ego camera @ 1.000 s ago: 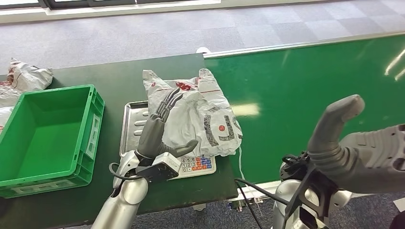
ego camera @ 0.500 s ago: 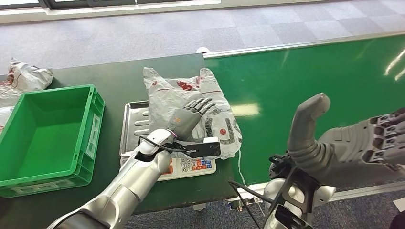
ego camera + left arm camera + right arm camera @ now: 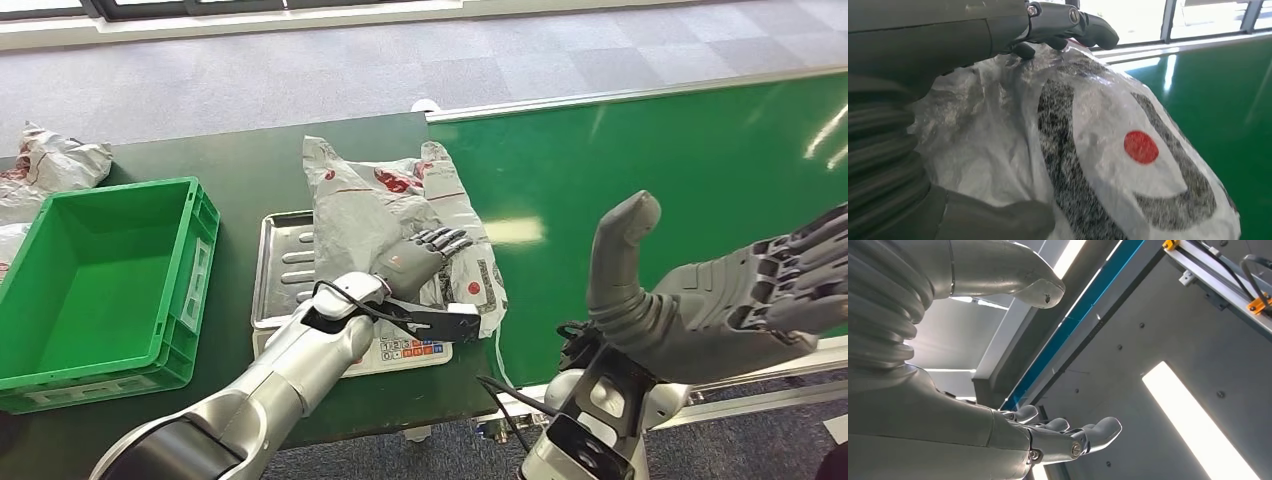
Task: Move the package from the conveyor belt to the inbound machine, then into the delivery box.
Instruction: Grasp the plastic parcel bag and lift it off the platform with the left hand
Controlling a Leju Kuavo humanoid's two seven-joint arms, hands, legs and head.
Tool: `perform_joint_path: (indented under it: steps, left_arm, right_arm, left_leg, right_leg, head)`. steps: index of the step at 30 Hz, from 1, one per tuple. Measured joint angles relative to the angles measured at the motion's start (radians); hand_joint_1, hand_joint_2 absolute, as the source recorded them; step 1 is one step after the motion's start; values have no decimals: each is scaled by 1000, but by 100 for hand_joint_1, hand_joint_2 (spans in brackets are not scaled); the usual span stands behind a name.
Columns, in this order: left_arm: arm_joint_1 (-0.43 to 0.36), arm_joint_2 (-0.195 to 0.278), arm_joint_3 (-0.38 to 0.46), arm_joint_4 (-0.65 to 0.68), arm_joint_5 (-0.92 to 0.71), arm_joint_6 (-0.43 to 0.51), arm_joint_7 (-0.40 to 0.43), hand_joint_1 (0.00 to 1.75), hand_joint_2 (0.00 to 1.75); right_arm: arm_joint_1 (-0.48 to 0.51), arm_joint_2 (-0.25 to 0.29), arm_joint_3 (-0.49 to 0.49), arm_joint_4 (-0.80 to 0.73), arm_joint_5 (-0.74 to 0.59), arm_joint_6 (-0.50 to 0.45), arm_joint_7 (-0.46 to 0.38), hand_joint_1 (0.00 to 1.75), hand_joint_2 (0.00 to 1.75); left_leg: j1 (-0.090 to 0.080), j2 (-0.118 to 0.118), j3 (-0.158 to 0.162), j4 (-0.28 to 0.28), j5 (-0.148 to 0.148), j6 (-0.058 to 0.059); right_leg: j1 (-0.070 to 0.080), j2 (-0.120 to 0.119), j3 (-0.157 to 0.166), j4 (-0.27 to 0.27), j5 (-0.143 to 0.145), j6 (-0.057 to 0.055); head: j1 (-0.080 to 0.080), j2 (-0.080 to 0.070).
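Left robot hand: left robot hand [image 3: 412, 262] lies on top of the package [image 3: 400, 225], fingers [image 3: 1068, 22] draped over its crumpled upper surface, thumb low on the near side. Fingers are spread on the film, touching but not clamped; counts as an unclosed hand, grasp not yet made.
Right robot hand: right robot hand [image 3: 720, 300] is raised over the near edge of the conveyor belt [image 3: 650, 170], fingers apart, holding nothing.
Package place: grey-white plastic mailer bag with black and red print, sitting on the inbound machine [image 3: 285, 265], a metal weighing tray with keypad, near the counter [image 3: 230, 170] right edge where it meets the belt. Bag overhangs the tray's right side.
Delivery box: green crate [image 3: 100, 280] at the counter left end, well apart from the package, nothing in it.
Stage: judged as the second leg, scale to crate.
Handling: looks light, soft, floppy. Glossy film, likely slippery. Will sag and swing when lifted. Not fragile by the look of it, contents unknown.
Where to hold: best bet is to bunch the bulging middle under the palm, thumb closing from the near side. Flat thin edges would likely slip out.
Risk: loose overhanging flap may drag across the keypad.
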Motion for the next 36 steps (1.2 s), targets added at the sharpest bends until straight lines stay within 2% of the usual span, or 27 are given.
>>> perform_joint_path:
  steps: [5,22,25,29,33,36]
  left_arm:
    - [-4,-4,-3,16,1,-23,-18,175,175]
    - [-10,3,-3,25,3,-5,-12,175,175]
    - [-7,9,0,17,35,90,-36,175,175]
    - [-5,21,49,-49,162,325,-91,175,175]
    - [-6,67,144,-189,162,531,-18,175,175]
    - [-8,99,195,-263,137,578,20,175,175]
  right_arm:
    - [0,0,0,6,6,0,0,0,175]
    - [0,0,4,29,-9,0,0,0,175]
    - [1,0,5,31,-8,0,0,0,175]
    - [6,-1,1,31,0,0,0,0,175]
    - [22,-5,-8,24,6,0,0,0,175]
    - [30,-8,-14,17,6,-1,0,0,175]
  left_leg:
    - [0,0,0,0,0,0]
    - [0,0,0,0,0,0]
    - [0,0,0,0,0,0]
    - [0,0,0,0,0,0]
    - [1,1,0,0,0,-1]
    - [1,-1,-1,0,1,-1]
  right_leg:
    - [0,0,0,0,0,0]
    - [0,0,0,0,0,0]
    - [0,0,0,0,0,0]
    - [0,0,0,0,0,0]
    - [1,1,-1,1,0,0]
    - [1,-1,-1,1,0,0]
  head:
    - [0,0]
    - [0,0]
    - [0,0]
    - [0,0]
    - [0,0]
    - [0,0]
